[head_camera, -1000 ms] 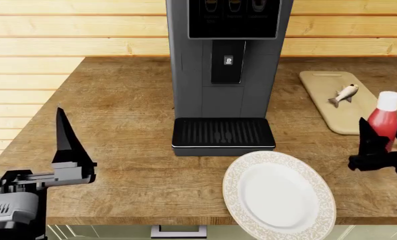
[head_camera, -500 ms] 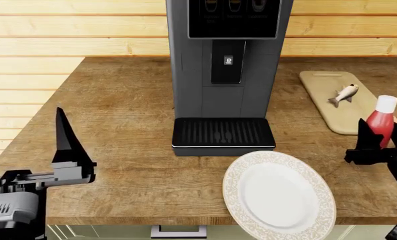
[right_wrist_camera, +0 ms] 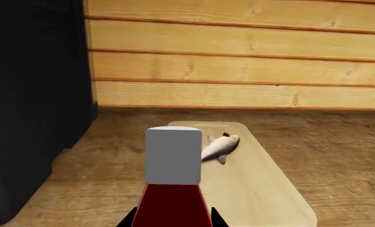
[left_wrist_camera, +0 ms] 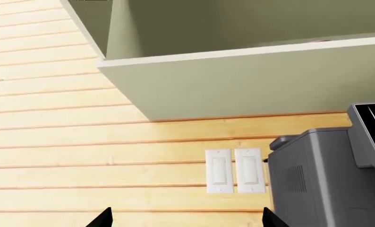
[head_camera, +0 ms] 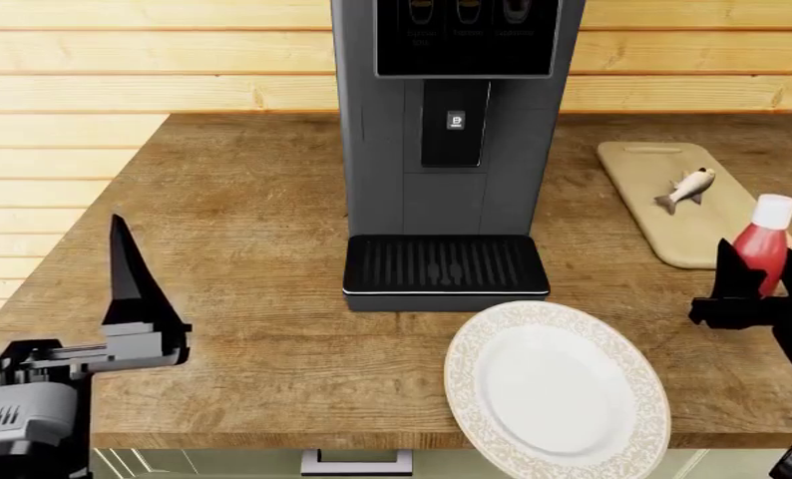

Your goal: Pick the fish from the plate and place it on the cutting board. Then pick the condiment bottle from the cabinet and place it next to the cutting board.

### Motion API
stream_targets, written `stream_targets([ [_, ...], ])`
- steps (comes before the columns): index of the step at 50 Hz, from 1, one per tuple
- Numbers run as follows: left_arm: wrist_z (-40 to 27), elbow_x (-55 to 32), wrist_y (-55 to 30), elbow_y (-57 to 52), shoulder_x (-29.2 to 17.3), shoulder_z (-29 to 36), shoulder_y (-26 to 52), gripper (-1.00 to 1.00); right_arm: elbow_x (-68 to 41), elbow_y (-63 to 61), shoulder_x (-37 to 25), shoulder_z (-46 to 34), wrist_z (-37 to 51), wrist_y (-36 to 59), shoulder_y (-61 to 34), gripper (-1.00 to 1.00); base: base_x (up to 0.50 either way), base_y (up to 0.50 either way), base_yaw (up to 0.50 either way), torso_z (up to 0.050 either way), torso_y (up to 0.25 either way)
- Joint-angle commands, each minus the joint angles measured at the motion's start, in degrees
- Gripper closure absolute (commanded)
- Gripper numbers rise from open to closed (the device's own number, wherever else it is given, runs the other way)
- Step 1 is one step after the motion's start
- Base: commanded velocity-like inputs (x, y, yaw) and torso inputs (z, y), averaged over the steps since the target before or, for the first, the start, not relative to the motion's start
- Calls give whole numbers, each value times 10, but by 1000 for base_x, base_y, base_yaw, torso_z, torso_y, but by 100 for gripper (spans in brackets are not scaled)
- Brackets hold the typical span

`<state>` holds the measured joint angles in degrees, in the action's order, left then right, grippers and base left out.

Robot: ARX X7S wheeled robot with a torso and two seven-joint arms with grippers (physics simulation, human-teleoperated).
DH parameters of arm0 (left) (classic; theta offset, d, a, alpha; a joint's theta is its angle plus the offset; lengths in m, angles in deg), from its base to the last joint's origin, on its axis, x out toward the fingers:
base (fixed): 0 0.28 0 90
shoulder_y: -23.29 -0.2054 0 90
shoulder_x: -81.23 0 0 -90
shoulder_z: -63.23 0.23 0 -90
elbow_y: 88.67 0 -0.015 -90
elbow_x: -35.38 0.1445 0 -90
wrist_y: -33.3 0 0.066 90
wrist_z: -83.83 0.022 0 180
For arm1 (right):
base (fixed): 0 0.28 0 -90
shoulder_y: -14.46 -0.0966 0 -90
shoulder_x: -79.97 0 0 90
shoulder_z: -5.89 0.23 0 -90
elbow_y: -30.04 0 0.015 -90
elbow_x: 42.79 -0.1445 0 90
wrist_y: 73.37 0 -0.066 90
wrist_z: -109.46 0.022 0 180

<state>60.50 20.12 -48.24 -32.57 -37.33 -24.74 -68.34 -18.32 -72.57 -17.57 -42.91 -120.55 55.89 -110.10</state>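
Observation:
The fish (head_camera: pixel 685 188) lies on the pale cutting board (head_camera: pixel 675 238) at the counter's back right; the right wrist view shows the fish (right_wrist_camera: pixel 219 146) on the board (right_wrist_camera: pixel 257 189) too. My right gripper (head_camera: pixel 749 277) is shut on the red condiment bottle (head_camera: pixel 761 244), holding it upright over the board's near right corner. The right wrist view shows the bottle (right_wrist_camera: pixel 174 198) with its white cap, a fingertip at each side of it. The white patterned plate (head_camera: pixel 466 371) sits bare at the front edge. My left gripper (head_camera: pixel 46 284) is open and empty at front left.
A tall dark coffee machine (head_camera: pixel 450 150) with a drip tray stands mid-counter, left of the board. The left wrist view shows a wall cabinet (left_wrist_camera: pixel 238 80), two light switches (left_wrist_camera: pixel 234 170) and the plank wall. The plate reaches out past the counter's front edge.
My right gripper has lowered the bottle a little beside the cutting board, then nearly stopped. The left arm has not moved.

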Motion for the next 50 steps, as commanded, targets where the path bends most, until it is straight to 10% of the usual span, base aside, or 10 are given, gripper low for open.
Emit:
stream_targets([
  [1,-1,-1,0,-1,-1,0,0,-100,-5,2,-4,-1,2,-4,1,100,0,0,0,10,0],
  [10,-2,-1,1,-3,-3,-1,-1,-100,-9,7,-2,3,13,-8,3,100,0,0,0,0,0],
  [11,-2,-1,1,-3,-3,-1,-1,-100,-9,7,-2,3,17,-8,2,-100,0,0,0,0,0],
  [30,-4,-1,4,-1,-4,-1,-3,-100,-11,-11,-8,0,19,16,-4,-100,0,0,0,0,0],
  [50,-3,-4,7,-1,-4,2,0,-100,25,-272,-75,-76,-114,292,-111,-100,0,0,0,0,0],
])
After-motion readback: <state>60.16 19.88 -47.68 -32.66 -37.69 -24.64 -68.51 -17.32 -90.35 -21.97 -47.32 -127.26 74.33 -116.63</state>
